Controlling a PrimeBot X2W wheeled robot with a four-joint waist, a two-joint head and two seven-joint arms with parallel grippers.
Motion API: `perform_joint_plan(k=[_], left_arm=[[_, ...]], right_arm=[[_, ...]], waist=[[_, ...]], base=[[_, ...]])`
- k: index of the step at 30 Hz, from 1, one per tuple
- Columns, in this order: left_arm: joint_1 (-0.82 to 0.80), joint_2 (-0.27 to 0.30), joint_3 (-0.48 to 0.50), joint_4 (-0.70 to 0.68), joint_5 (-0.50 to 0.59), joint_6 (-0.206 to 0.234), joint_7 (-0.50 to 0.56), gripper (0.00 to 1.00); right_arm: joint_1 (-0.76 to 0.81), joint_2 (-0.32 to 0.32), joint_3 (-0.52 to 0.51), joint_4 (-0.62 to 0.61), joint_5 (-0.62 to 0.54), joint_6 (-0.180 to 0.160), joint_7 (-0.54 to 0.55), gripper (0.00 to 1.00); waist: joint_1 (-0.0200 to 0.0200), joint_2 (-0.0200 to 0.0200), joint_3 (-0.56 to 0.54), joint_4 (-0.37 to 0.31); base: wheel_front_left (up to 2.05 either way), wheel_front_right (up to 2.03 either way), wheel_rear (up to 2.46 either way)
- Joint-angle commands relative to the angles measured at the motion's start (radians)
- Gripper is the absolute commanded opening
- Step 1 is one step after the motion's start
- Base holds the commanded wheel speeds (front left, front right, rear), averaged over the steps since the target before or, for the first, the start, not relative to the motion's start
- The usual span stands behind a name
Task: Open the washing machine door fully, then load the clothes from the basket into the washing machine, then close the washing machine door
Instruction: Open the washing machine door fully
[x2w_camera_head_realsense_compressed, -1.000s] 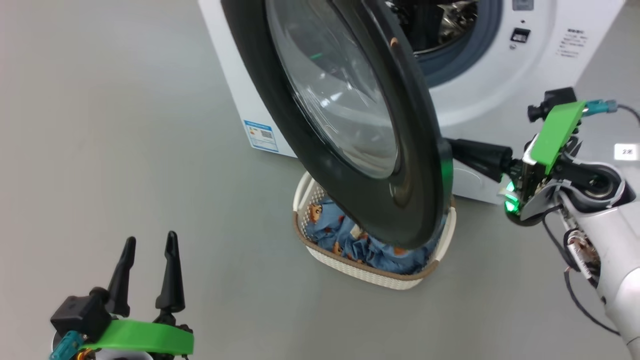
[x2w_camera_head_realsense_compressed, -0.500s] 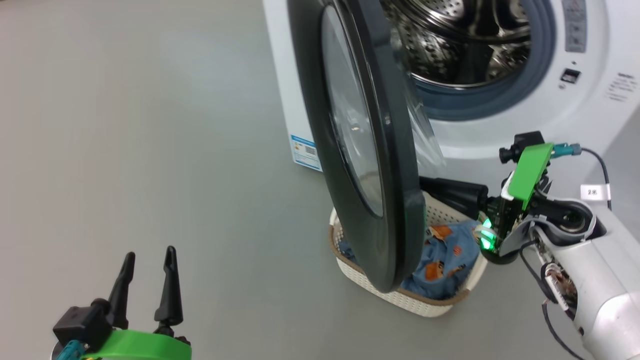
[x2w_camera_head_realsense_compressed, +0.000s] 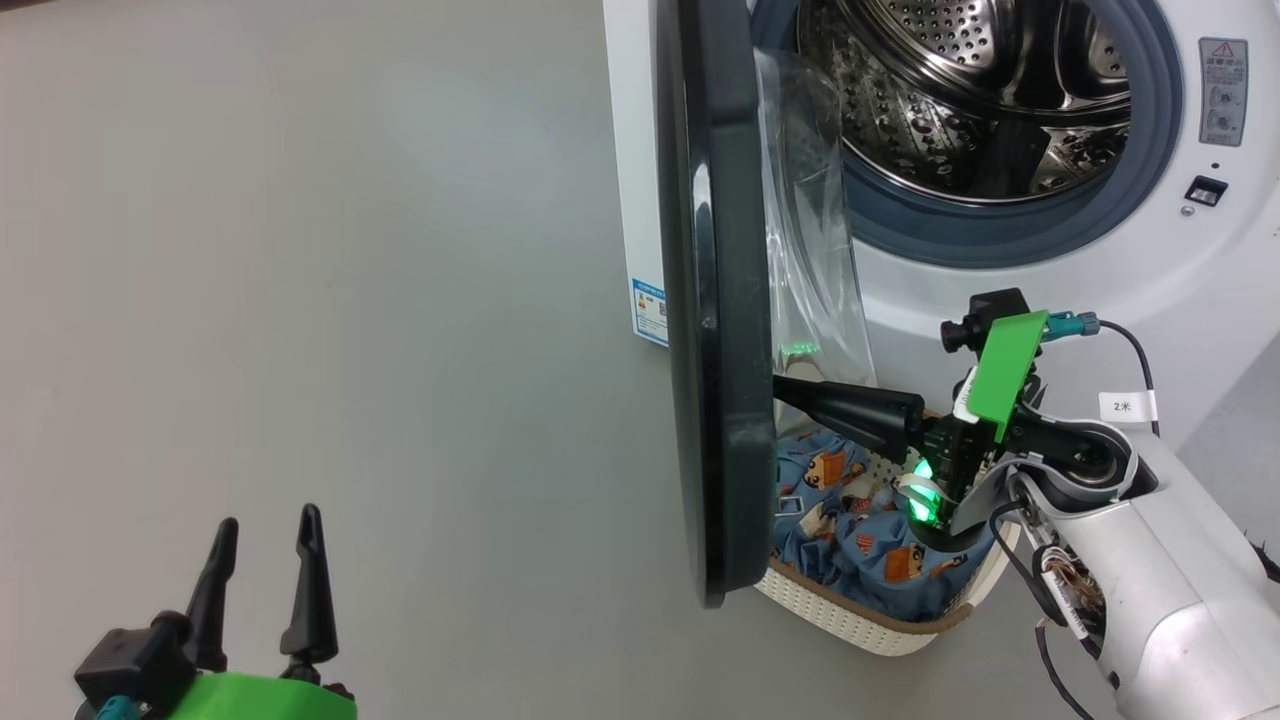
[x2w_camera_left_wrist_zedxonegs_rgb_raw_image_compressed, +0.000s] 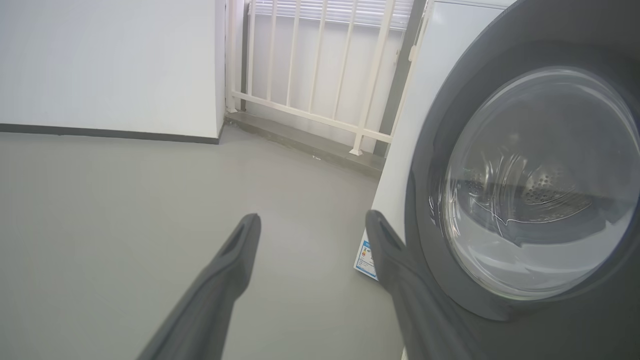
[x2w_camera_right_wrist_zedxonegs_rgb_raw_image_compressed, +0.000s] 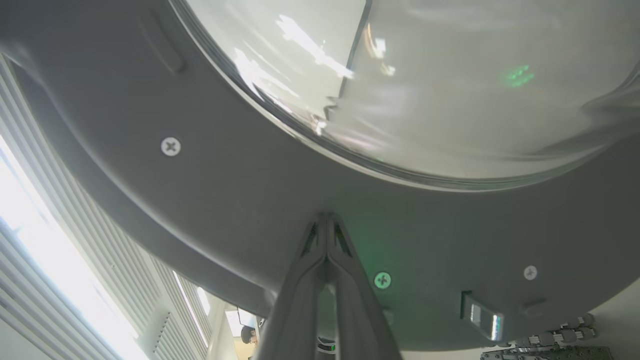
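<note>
Door (x2w_camera_head_realsense_compressed: 715, 300) stands edge-on, swung out from washer (x2w_camera_head_realsense_compressed: 1010, 290). Right hand (x2w_camera_head_realsense_compressed: 790, 388) clenched, tips against door's inner rim. Left hand (x2w_camera_head_realsense_compressed: 267, 518) released, low over floor (x2w_camera_head_realsense_compressed: 400, 300). Clothes (x2w_camera_head_realsense_compressed: 850, 520) in basket (x2w_camera_head_realsense_compressed: 850, 622) beside washer, under door's edge.

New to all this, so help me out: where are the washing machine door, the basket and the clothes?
washing machine door (x2w_camera_head_realsense_compressed: 715, 300): head view, black rim, edge-on.
basket (x2w_camera_head_realsense_compressed: 860, 630): head view, cream front wall.
clothes (x2w_camera_head_realsense_compressed: 850, 530): head view, blue fabric in the basket.
</note>
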Motion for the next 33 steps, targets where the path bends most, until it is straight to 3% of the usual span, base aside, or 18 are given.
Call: perform_joint_plan(k=[1, 17, 26, 27, 28, 29, 30, 33], left_arm=[[-0.017, 0.011, 0.035, -0.034, 0.014, -0.002, -0.006, 1.00], [-0.022, 0.011, 0.020, -0.024, 0.023, -0.002, -0.006, 1.00], [-0.024, 0.016, 0.015, -0.018, 0.022, -0.002, -0.006, 1.00], [-0.024, 0.016, 0.015, -0.018, 0.022, -0.002, -0.006, 1.00], [-0.023, 0.016, 0.015, -0.019, 0.022, -0.002, -0.006, 1.00], [-0.023, 0.016, 0.015, -0.019, 0.022, -0.002, -0.006, 1.00], [-0.022, 0.016, 0.015, -0.020, 0.022, -0.002, -0.006, 1.00], [-0.021, 0.016, 0.016, -0.022, 0.022, -0.002, -0.006, 1.00]], right_arm=[[-0.033, 0.020, 0.008, -0.022, -0.017, 0.008, 0.010, 0.00], [0.020, 0.016, -0.060, -0.070, -0.035, 0.008, 0.018, 0.00], [0.072, 0.001, -0.115, -0.174, -0.071, 0.008, -0.029, 0.00], [0.078, -0.001, -0.121, -0.190, -0.078, 0.008, -0.038, 0.17], [0.085, -0.002, -0.127, -0.207, -0.085, 0.008, -0.047, 0.41], [0.091, -0.001, -0.133, -0.226, -0.089, 0.008, -0.053, 0.91], [0.099, -0.001, -0.138, -0.246, -0.094, 0.008, -0.057, 1.00], [0.128, -0.002, -0.151, -0.313, -0.113, 0.008, -0.074, 1.00]], waist=[[-0.0001, 0.0000, 0.004, 0.001], [-0.0001, 0.0000, -0.014, -0.010], [-0.0001, 0.0000, -0.026, -0.037], [-0.0001, 0.0000, -0.026, -0.043], [-0.0001, 0.0000, -0.027, -0.050], [-0.0001, 0.0000, -0.027, -0.056], [-0.0001, 0.0000, -0.028, -0.064], [-0.0001, 0.0000, -0.030, -0.087]], base=[[0.00, 0.00, 0.00], [0.00, 0.00, 0.00], [0.00, 0.00, 0.00], [0.00, 0.00, 0.00], [0.00, 0.00, 0.00], [0.00, 0.00, 0.00], [0.00, 0.00, 0.00], [0.00, 0.00, 0.00]])
